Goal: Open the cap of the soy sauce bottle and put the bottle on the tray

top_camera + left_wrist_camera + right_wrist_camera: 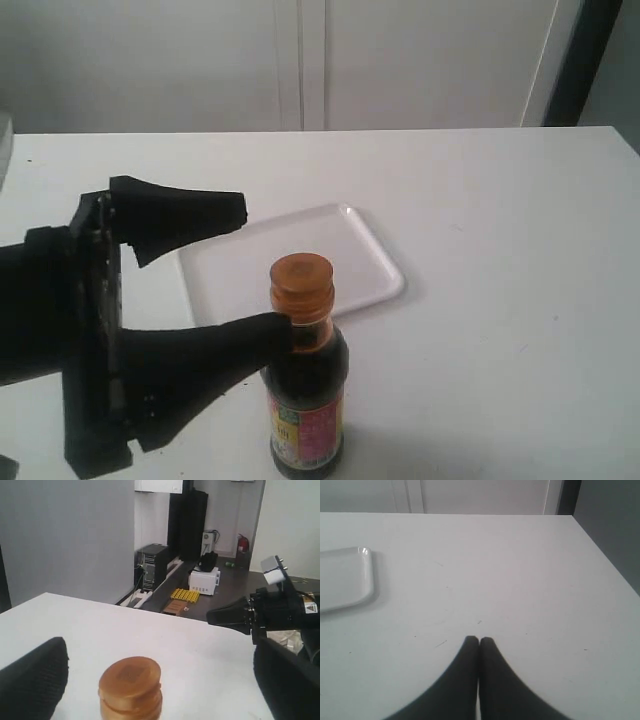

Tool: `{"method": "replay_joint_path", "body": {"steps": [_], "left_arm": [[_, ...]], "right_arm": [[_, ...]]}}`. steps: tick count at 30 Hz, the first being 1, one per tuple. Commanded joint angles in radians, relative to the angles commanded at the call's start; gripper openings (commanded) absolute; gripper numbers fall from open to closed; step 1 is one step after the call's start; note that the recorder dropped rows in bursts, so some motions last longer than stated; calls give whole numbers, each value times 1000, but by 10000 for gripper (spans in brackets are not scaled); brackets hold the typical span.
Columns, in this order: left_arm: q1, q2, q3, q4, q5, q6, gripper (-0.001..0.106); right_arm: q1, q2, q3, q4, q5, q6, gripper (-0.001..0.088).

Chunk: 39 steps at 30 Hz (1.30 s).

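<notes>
The soy sauce bottle [306, 400] stands upright on the white table, in front of the tray [232, 268], not on it. Its orange-brown cap [301, 285] is closed. My left gripper [264, 272] is open at the height of the neck. In the left wrist view the cap [131, 687] sits between the two black fingers [35, 680], with wide gaps on both sides. My right gripper [479, 641] is shut on nothing and hovers over bare table, with the tray's corner [345, 577] off to one side. The right gripper [215, 616] also shows across the table in the left wrist view.
The white table [500, 250] carries only the tray and the bottle. Its far edge meets a pale wall with cabinet doors [300, 60]. In the left wrist view, a dark cabinet [152, 565] and a white box [204, 580] stand on the floor beyond the table.
</notes>
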Motion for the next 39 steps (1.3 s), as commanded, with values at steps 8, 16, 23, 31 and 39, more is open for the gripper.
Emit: {"method": "replay_joint_path", "body": {"steps": [8, 16, 23, 31, 39], "left_arm": [[-8, 94, -1, -28, -5, 68, 1053], [-8, 202, -1, -51, -62, 106, 1053], [-53, 300, -1, -109, -80, 205, 1051], [-90, 409, -2, -214, -84, 275, 1051], [-90, 481, -2, -252, -94, 323, 1051]], "right_arm": [[0, 0, 0, 0, 0, 0, 0], [0, 0, 0, 0, 0, 0, 0], [0, 0, 0, 0, 0, 0, 0], [0, 0, 0, 0, 0, 0, 0], [0, 0, 0, 0, 0, 0, 0]]}}
